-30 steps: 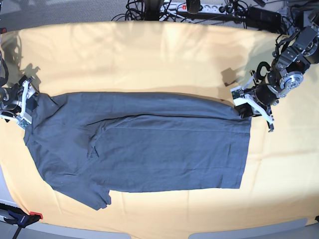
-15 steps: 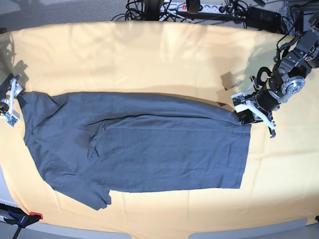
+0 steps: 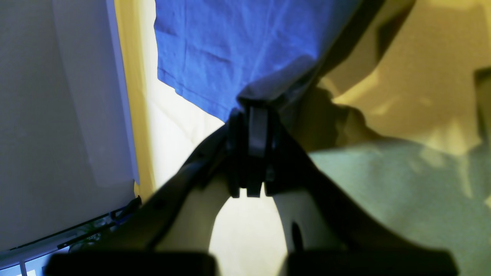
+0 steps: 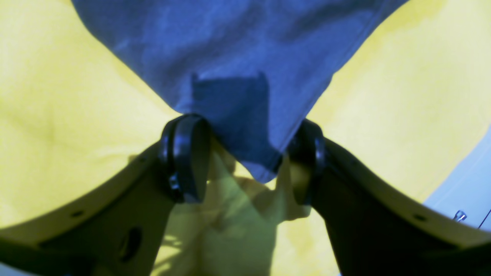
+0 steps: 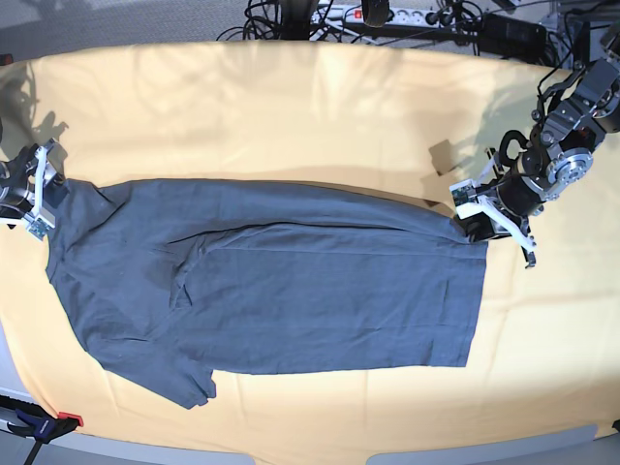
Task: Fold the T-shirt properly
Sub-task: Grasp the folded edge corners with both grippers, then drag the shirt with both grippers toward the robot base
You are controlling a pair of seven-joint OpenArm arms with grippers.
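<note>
- The T-shirt hangs over the middle of the yellow cloth, folded lengthwise, one sleeve pointing toward the near edge at the base view's left.
- Left gripper: jaws pressed together on a corner of the T-shirt, at the right end in the base view.
- Right gripper: jaws partly open, straddling a shirt corner at the left end; no pinch is made yet.
- Risk: if the right jaws close short of the corner tip, they could catch only the hem edge, and it may slip out on lifting.
- The yellow cloth lies well below that corner and could not be pinched along with it.
- Hidden: the collar and neck label are not visible; both wrist views tint the fabric blue and are blurred.
</note>
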